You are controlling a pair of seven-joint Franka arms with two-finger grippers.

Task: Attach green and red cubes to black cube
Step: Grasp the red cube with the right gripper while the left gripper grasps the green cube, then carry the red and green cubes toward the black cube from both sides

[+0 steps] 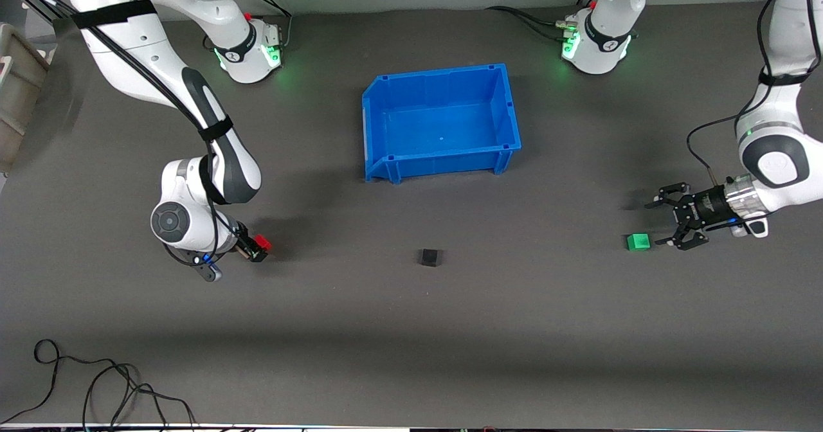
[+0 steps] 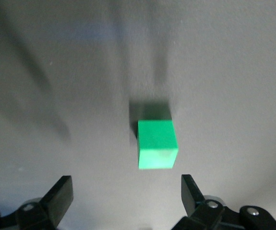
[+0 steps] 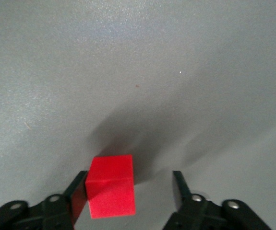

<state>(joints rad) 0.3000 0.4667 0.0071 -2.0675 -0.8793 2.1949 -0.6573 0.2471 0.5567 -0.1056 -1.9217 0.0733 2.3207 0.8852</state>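
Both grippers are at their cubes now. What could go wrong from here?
1. The red cube sits against one finger of the open right gripper, off-centre; closing may push or twist it.
2. The green cube lies ahead of the open left gripper, not between its fingers; closing now would likely miss.

Three small cubes: one green cube [image 1: 638, 242], one red cube [image 1: 261, 242], one black cube [image 1: 430, 258]. One blue bin [image 1: 441, 121] on the one bench [image 1: 411, 316]. Two arms, each with one claw: left claw [image 1: 665, 223], right claw [image 1: 256, 249]
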